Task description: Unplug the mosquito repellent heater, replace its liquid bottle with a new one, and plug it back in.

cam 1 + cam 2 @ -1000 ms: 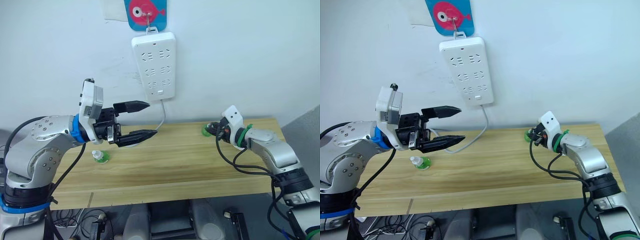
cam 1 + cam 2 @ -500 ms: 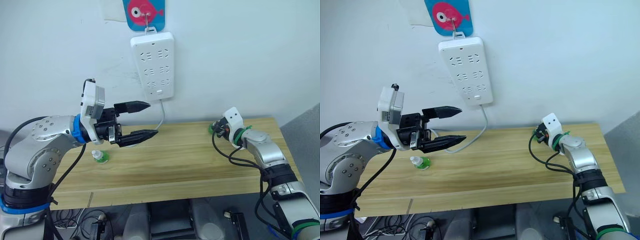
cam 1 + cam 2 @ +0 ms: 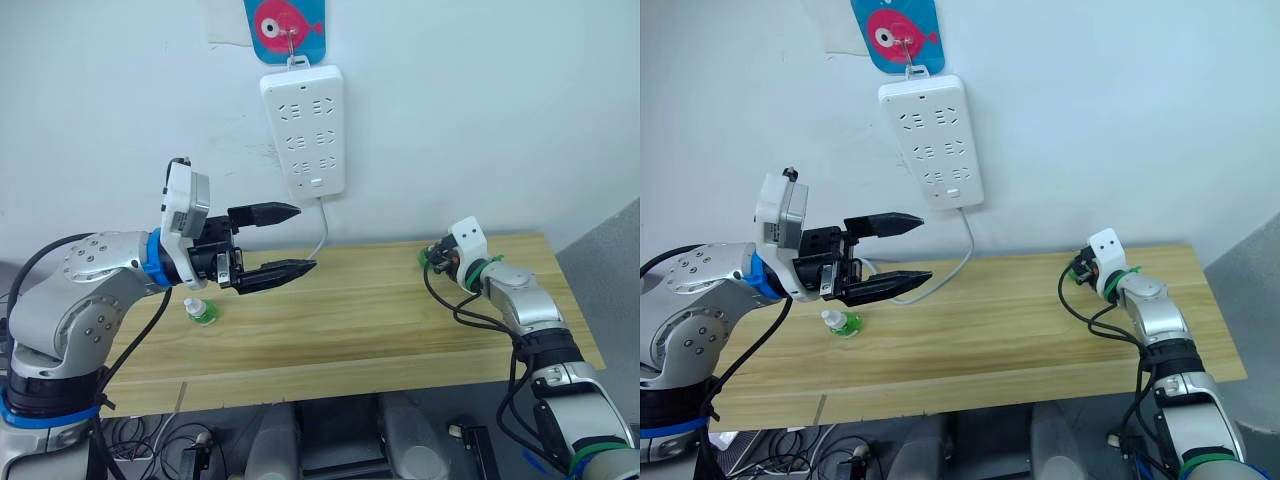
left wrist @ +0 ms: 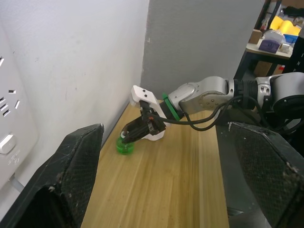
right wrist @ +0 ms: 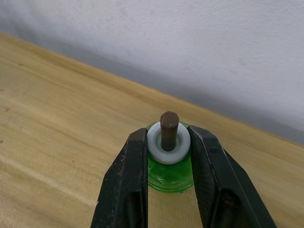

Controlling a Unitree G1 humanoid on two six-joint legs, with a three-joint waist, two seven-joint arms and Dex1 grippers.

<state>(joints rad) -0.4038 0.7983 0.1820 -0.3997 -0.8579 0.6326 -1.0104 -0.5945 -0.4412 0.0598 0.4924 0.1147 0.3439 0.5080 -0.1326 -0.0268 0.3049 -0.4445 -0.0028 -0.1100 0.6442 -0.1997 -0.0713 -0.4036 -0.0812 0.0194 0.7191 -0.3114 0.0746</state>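
My right gripper [image 3: 432,258] is at the table's back right, close to the wall. It is shut on its liquid bottle [image 5: 168,171], a capless green bottle with a white collar and brown wick that stands on the wood. The same bottle [image 4: 125,146] appears in the left wrist view under that gripper. The new one [image 3: 199,312], a green bottle with a whitish cap, stands at the left of the table. Above and right of it my left gripper [image 3: 305,238] hangs open with nothing in it. The heater is hidden.
A long white power strip [image 3: 302,132] hangs on the wall from a fish-shaped hook [image 3: 288,20]. Its cable [image 3: 322,225] drops to the wooden table [image 3: 400,320] behind my left gripper. A grey panel [image 3: 610,260] stands beyond the table's right end.
My right gripper has edged a little to the right along the wall with the capless bottle, and its elbow has drawn in. The left arm has not moved.
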